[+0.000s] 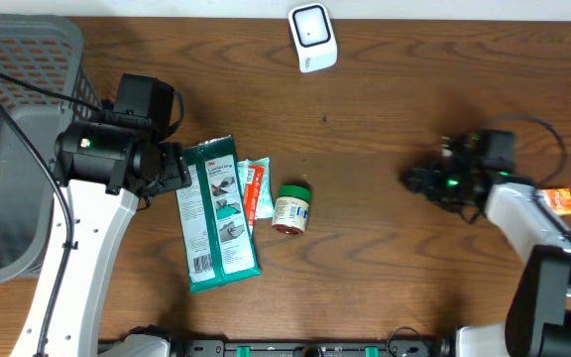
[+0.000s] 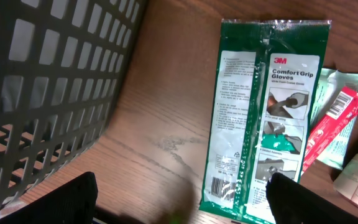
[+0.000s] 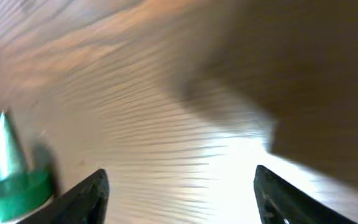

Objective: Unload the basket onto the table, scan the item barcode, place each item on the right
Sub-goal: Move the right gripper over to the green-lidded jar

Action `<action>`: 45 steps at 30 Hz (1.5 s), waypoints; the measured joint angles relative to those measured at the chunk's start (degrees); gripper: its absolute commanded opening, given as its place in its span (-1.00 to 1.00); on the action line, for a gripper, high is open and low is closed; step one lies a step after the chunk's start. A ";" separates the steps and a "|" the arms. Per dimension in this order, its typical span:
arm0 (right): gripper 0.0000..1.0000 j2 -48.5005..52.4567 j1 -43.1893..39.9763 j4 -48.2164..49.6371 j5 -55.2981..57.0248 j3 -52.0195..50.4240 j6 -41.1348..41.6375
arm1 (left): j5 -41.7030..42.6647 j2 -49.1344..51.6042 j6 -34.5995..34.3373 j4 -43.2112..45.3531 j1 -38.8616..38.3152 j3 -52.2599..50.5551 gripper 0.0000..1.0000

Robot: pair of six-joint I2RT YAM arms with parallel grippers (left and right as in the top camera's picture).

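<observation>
- Overhead: glove packet [image 1: 221, 213] lies flat left of centre, beside a jar [image 1: 291, 208]. White scanner [image 1: 312, 38] sits at the far edge. Left hand [image 1: 173, 169] hovers at the packet's left edge, likely lining up a pick.
- Left wrist: left hand wide open, empty. Barcode [image 2: 218, 185] faces up at the packet's near end.
- Right wrist: right hand [image 3: 179, 193] open, holding nothing, over bare table [image 3: 166, 93].

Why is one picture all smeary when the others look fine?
Right wrist view: streaky blur, with a bright glare patch on the table; left wrist view: sharp, the print on the glove packet is readable; overhead view: clear and evenly lit.
</observation>
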 measured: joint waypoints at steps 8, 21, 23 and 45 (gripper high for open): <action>0.49 0.42 17.07 -20.52 4.48 13.75 4.07 | 0.00 0.00 0.00 -0.07 0.00 0.00 0.75; 0.98 -0.52 33.31 -22.82 22.71 33.73 10.71 | 0.00 0.00 0.00 0.00 0.00 0.00 0.75; 0.98 -0.52 35.10 -18.36 22.40 31.08 11.65 | 0.00 0.00 -0.02 -0.02 -0.02 0.00 0.75; 0.40 5.84 42.66 -0.15 21.79 15.08 31.12 | 0.00 0.00 0.00 0.00 0.00 0.00 0.75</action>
